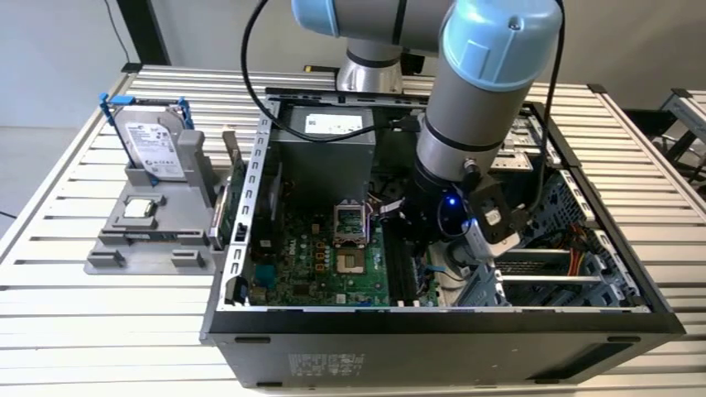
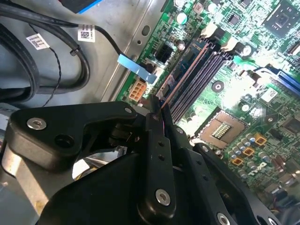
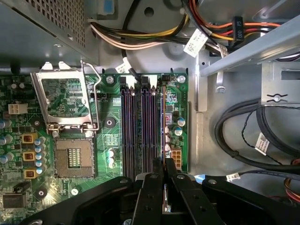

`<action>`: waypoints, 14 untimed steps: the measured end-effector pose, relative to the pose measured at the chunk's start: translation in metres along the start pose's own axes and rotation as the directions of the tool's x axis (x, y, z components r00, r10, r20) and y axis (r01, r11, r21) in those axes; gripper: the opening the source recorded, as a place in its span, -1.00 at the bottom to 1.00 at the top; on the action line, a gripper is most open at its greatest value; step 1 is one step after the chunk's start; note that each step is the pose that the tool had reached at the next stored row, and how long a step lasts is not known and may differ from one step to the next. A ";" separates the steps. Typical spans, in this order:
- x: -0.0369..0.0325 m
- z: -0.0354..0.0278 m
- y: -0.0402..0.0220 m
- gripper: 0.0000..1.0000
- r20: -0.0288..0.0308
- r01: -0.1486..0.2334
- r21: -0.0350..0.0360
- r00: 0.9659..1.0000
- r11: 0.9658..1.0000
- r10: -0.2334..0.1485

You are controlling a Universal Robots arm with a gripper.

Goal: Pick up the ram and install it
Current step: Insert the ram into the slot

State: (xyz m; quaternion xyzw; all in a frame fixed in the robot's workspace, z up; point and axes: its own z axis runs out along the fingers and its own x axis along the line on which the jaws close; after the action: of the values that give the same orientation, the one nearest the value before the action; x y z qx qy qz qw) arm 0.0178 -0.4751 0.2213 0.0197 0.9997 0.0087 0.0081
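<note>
Your gripper [image 3: 164, 187] is closed on the ram [image 3: 164, 136], pinched edge-on so it lines up w/ the outermost mobo slot [image 3: 157, 126] nearest the case wall. Stick is down in or just over that slot; seated or not, can't tell.

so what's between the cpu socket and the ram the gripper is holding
In the first wrist view, empty memory slots and a few small capacitors lie between the cpu socket and the ram, which the gripper holds.
</note>
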 end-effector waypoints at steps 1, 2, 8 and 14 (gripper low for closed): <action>0.0000 0.0000 0.0000 -1.00 0.000 0.000 0.000 1.000 1.000 0.000; 0.0001 0.0000 0.0000 -1.00 0.000 0.000 0.000 1.000 1.000 0.000; 0.0027 0.0001 -0.0002 -1.00 0.000 -0.004 0.000 1.000 1.000 0.004; 0.0032 0.0034 -0.0003 -1.00 0.000 -0.011 0.000 1.000 1.000 0.011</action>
State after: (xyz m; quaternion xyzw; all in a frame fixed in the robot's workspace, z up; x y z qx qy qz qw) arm 0.0146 -0.4752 0.2178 0.0251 0.9996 0.0087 0.0082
